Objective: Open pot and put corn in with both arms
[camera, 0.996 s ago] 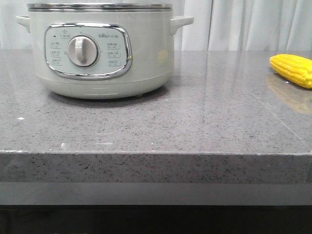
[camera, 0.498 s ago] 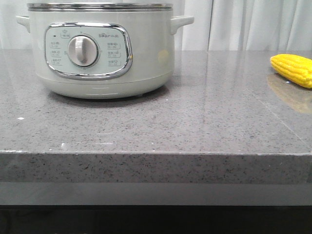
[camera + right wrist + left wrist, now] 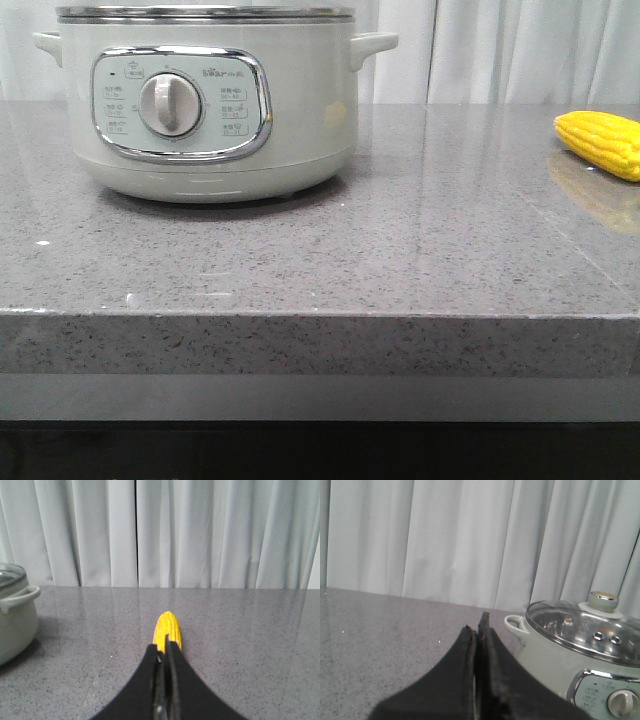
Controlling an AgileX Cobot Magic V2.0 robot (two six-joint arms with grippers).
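Grey stone counter (image 3: pixel 420 250); white curtain (image 3: pixel 200 530) behind pot (image 3: pixel 205 100), corn (image 3: pixel 603 142)

A grey speckled stone worktop (image 3: pixel 400 250) fills the front view, polished enough to carry pale reflections. Its front edge is a thick slab face with a lighter grey band beneath and a dark strip below that. Along the far edge hangs a white curtain (image 3: pixel 520 50) in soft vertical folds, spanning the whole back. Both wrist views show the same curtain (image 3: pixel 175 530) behind the worktop (image 3: pixel 380 630).
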